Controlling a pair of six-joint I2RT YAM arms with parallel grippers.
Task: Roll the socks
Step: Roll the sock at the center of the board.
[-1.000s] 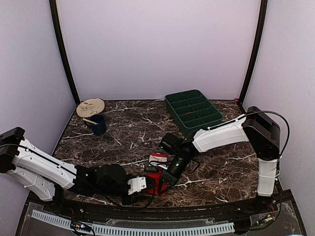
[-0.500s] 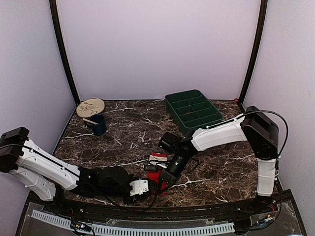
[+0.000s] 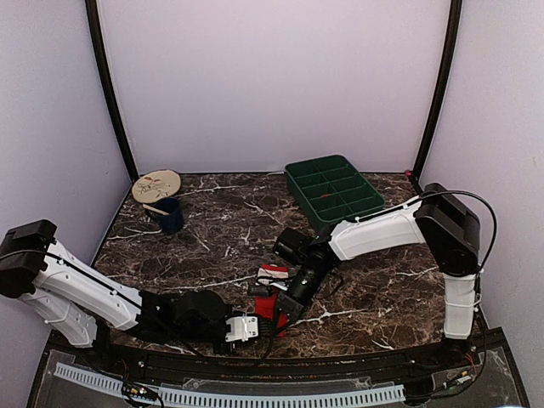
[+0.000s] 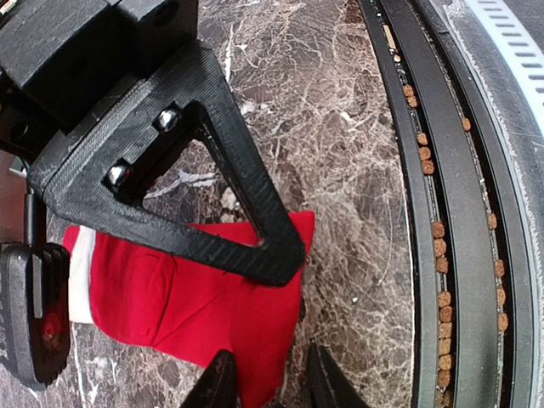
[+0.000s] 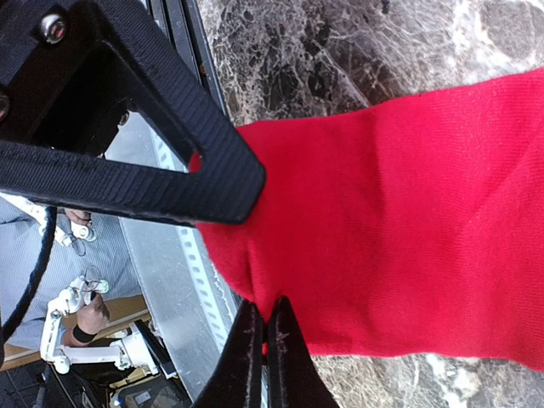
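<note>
A red sock (image 3: 269, 306) lies flat near the table's front edge, with a white-and-pink cuff (image 3: 272, 274) at its far end. I cannot tell whether this is one sock or two stacked. My right gripper (image 3: 286, 309) is low over it. In the right wrist view the gripper (image 5: 265, 340) is shut, pinching the red sock (image 5: 408, 221) at its edge. My left gripper (image 3: 248, 328) is just left of the sock. In the left wrist view the gripper (image 4: 272, 387) is open, its fingertips (image 4: 219, 382) straddling a corner of the sock (image 4: 178, 297).
A green compartment tray (image 3: 333, 192) stands at the back right. A dark blue cup (image 3: 168, 214) and a round wooden disc (image 3: 156, 184) are at the back left. The black front rail (image 4: 459, 212) runs close beside the sock.
My left gripper has closed partway and turned slightly. My right gripper has kept its pinch and stayed in place.
</note>
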